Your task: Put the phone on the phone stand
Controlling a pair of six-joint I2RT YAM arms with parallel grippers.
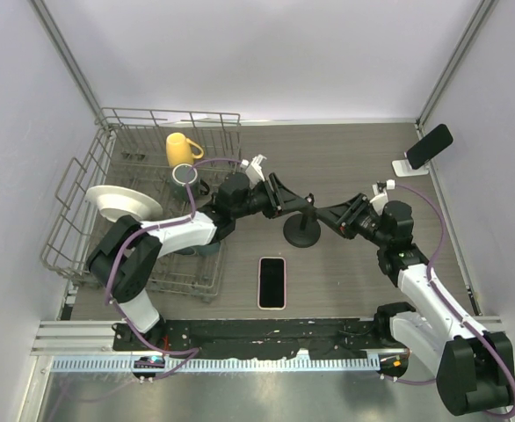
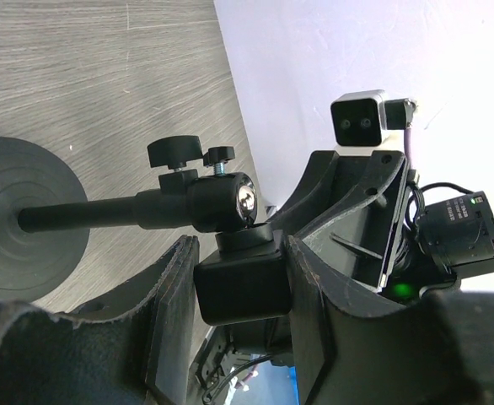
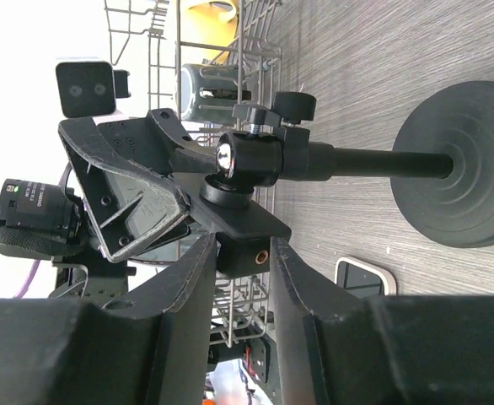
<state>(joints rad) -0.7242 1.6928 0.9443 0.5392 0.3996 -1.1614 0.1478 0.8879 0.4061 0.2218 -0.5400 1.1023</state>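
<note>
A phone with a pale case lies flat, screen up, on the table near the front; its corner shows in the right wrist view. The small white phone stand sits at the far right and bears no phone. A black pole stand with a round base stands mid-table. My left gripper and my right gripper meet at its top. Each is shut on the black mount block under the ball head.
A wire dish rack fills the left side and holds a yellow mug, a white plate and a grey cup. White walls close in the back and both sides.
</note>
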